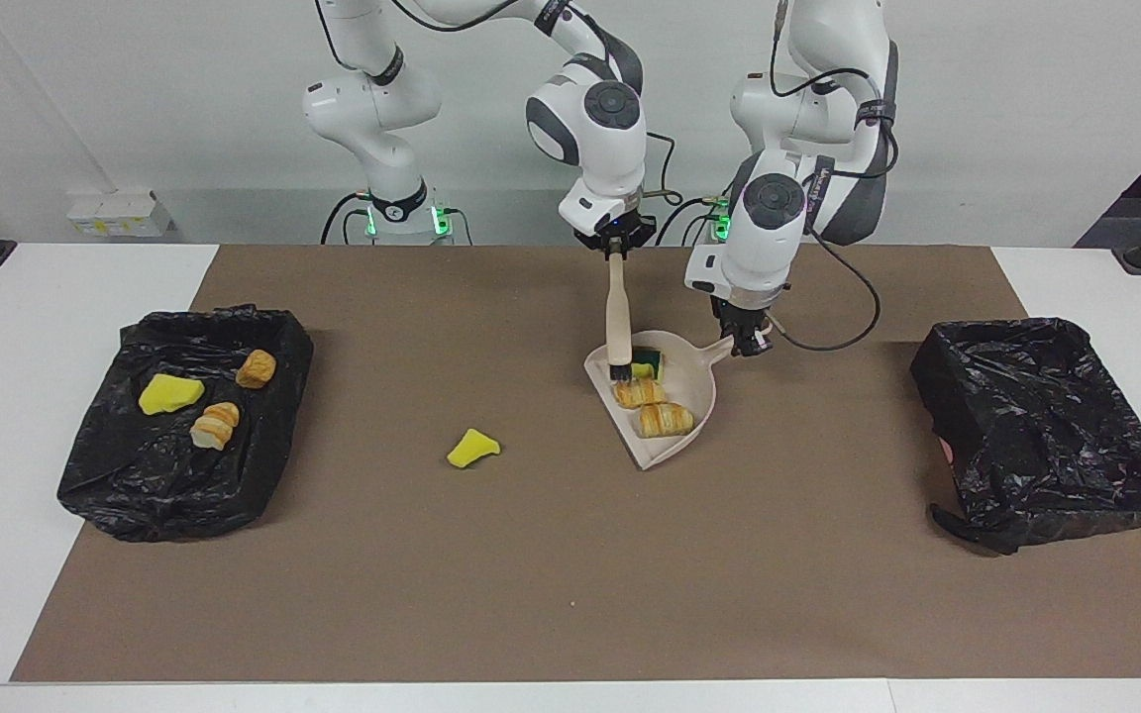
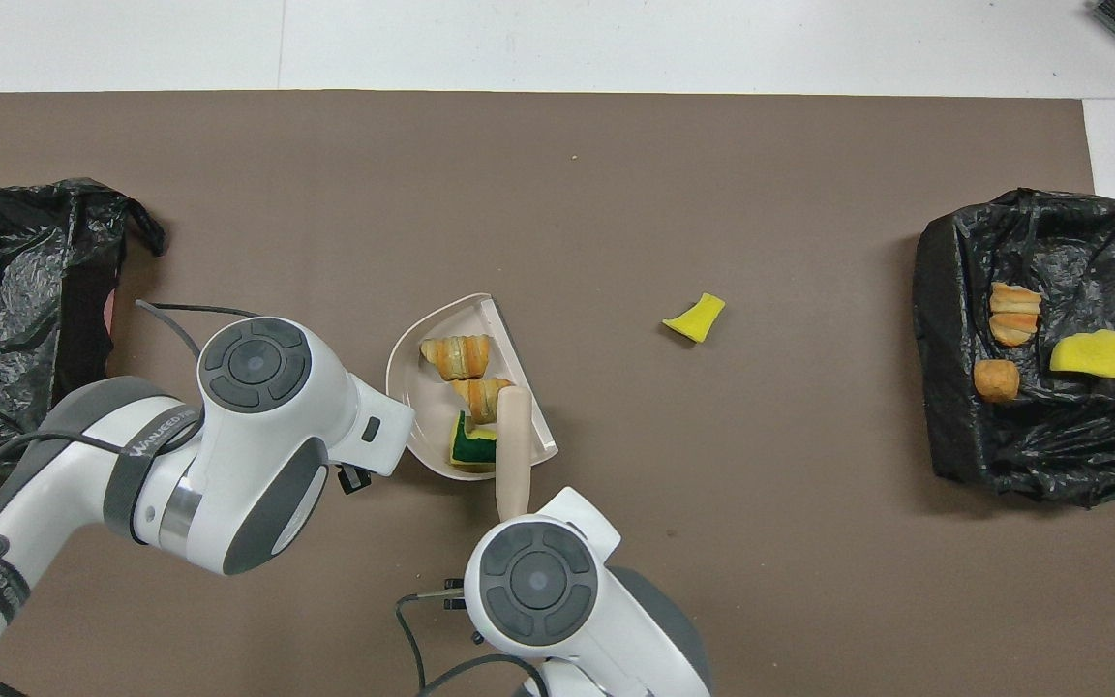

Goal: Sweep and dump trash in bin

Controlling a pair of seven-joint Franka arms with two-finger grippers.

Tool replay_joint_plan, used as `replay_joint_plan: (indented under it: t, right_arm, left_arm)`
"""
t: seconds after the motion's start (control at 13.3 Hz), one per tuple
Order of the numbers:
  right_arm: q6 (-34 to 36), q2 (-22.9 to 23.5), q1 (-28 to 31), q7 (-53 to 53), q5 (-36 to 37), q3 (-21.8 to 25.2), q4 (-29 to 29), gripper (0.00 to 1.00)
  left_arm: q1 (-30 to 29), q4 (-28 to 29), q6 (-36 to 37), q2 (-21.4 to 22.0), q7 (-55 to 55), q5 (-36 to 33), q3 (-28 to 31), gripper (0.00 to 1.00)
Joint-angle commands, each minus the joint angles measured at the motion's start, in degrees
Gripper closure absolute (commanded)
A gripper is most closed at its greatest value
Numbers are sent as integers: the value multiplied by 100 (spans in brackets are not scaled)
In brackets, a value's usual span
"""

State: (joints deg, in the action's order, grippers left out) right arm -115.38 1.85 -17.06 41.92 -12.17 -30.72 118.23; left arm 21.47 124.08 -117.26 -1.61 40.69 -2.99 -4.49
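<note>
A beige dustpan [image 1: 699,381] [image 2: 407,358] rests on the brown mat in front of the robots. It holds two striped bread pieces [image 1: 667,419] [image 2: 458,355] and a yellow sponge chunk with a green face [image 1: 648,364] [image 2: 470,447]. My left gripper [image 1: 751,342] is shut on the dustpan's handle. My right gripper [image 1: 615,248] is shut on a beige brush [image 1: 616,307] [image 2: 513,445], whose black bristles stand in the pan against the sponge. Another yellow sponge chunk [image 1: 472,449] [image 2: 695,318] lies loose on the mat toward the right arm's end.
A black-lined bin [image 1: 115,475] [image 2: 1032,455] at the right arm's end holds a yellow chunk [image 1: 170,393] and two bread pieces [image 1: 257,368]. A second black-lined bin [image 1: 1036,426] [image 2: 15,310] stands at the left arm's end.
</note>
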Motion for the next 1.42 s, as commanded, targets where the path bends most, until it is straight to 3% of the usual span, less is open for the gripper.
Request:
replay_joint_plan:
  t: [0.0, 0.22, 0.37, 0.52, 0.97, 1.35]
  right_arm:
    - [341, -404, 501, -806, -22, -13, 42, 100]
    - [350, -396, 825, -1334, 423, 39, 77, 100]
    - [359, -291, 1282, -1441, 917, 31, 77, 100]
    - [402, -203, 1808, -1948, 936, 40, 112, 100]
    - [683, 35, 2978, -3450, 1638, 40, 104, 100]
    - [614, 570, 3349, -3797, 2781, 22, -63, 100]
  left_arm:
    - [6, 3, -33, 38, -88, 114, 19, 100]
    - [59, -6, -216, 21, -219, 236, 19, 100]
    - [129, -6, -673, -14, -535, 396, 10, 100]
    - [226, -50, -728, -32, -623, 431, 10, 100]
    - [507, -567, 60, -383, -729, 475, 10, 100]
    - [534, -701, 134, -498, -1002, 563, 10, 100]
